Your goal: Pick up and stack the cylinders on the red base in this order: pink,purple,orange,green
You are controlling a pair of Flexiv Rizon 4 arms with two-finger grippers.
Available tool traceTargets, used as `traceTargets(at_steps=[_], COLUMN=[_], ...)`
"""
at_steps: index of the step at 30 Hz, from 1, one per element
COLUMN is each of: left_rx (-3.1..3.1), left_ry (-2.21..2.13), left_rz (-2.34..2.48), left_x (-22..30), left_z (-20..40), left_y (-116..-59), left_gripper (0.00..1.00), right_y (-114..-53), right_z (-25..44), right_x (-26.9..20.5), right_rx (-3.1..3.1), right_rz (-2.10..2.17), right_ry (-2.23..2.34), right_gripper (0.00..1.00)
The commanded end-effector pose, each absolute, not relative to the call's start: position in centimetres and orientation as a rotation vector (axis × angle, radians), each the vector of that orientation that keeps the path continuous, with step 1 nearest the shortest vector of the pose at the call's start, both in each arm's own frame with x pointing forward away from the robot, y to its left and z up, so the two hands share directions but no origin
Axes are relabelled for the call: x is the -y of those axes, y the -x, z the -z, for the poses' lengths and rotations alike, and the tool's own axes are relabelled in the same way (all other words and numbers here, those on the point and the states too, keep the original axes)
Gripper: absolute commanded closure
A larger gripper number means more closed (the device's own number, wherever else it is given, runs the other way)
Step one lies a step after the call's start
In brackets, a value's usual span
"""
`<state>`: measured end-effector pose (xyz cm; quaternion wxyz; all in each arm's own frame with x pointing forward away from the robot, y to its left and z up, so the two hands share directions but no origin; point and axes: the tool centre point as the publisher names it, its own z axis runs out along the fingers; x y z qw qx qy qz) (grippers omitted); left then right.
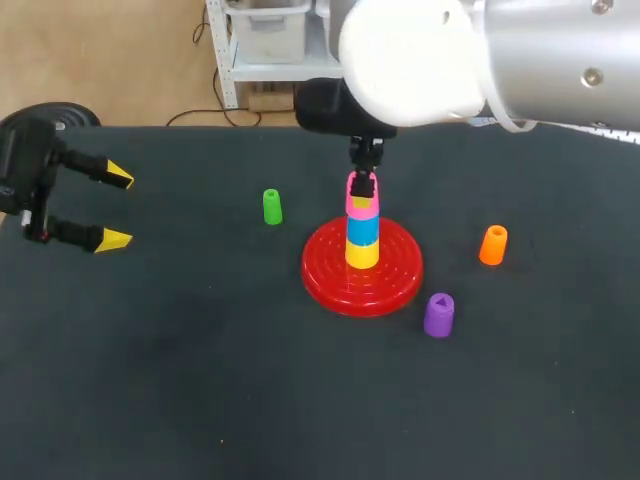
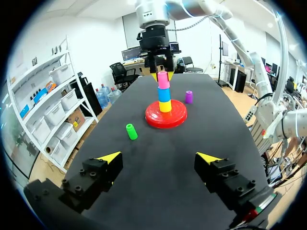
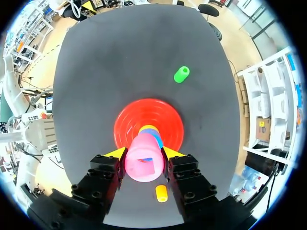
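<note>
Red ringed base (image 1: 366, 291), pink cylinder (image 3: 136, 168), black table (image 1: 180, 380)

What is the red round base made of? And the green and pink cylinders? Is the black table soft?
The red base looks like hard, shiny plastic: light glints off its ringed ridges. The green cylinder and the pink cylinder look like smooth plastic too, though painted wood is possible. The table seems covered with dull black cloth or mat: no shine.

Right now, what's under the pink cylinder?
A blue plastic cylinder, then a yellow cylinder, on the round red base. The right gripper grips the pink cylinder. The base's middle is covered by the stack.
</note>
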<state>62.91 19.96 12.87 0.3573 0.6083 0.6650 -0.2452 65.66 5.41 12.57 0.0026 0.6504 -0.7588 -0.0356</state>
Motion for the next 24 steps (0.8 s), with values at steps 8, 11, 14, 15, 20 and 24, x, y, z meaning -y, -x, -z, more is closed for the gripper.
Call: traceTargets(at_steps=[8,11,14,15,20,24], left_rx=[-1.713,-1.713,-1.713,-1.713,-1.713,-1.713], left_ry=[-1.568,-1.568,-1.568,-1.568,-1.568,-1.568], left_rz=[0.63,0.63,0.63,0.63,0.63,0.63], left_x=[-20.0,-20.0,-20.0,-20.0,-20.0,-20.0], left_z=[-12.8,-12.8,-12.8,-12.8,-12.8,-12.8], left_y=[-62.8,-62.8,-62.8,-62.8,-62.8,-62.8], left_gripper=[0.0,0.0,0.0,0.0,0.0,0.0], right_y=[-65.5,-65.6,-65.6,-65.7,-65.9,-66.0], right_z=[-10.8,-10.6,-10.6,-10.6,-11.2,-11.6], right_x=[-5.2,-5.2,-5.2,-5.2,-4.9,-4.8], right_rx=[2.364,2.358,2.349,2.349,2.366,2.371], right_rz=[0.166,0.173,0.176,0.174,0.158,0.151], right_ry=[-2.038,-2.039,-2.042,-2.045,-2.057,-2.065], right_gripper=[1.0,1.0,1.0,1.0,1.0,1.0])
